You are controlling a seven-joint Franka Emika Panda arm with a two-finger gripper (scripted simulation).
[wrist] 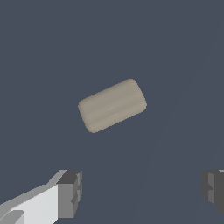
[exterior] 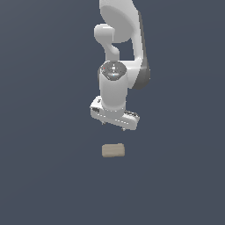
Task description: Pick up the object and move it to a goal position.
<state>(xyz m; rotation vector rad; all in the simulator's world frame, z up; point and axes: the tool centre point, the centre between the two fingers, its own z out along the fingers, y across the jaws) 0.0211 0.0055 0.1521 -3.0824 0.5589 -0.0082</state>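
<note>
While the white arm (exterior: 118, 52) is seen reaching down from the top of the exterior view, its gripper (exterior: 114, 125) is held above the dark blue-grey surface (exterior: 44, 176), w/ nothing between the fingers. The jaws are spread wide: in the wrist view the two dark finger pads (wrist: 70, 192) are seen far apart, w/ bare surface between them. The object (exterior: 113, 150), a small tan rounded block, is found lying flat on the surface, just below the gripper in the exterior view and not touched by it. In the wrist view the object (wrist: 112, 105) is shown tilted at an angle to the line between the pads, and clear of both of them. The block is seen to be narrower than the gap betw. the pads. No contact w/ the object is visible in either view.
</note>
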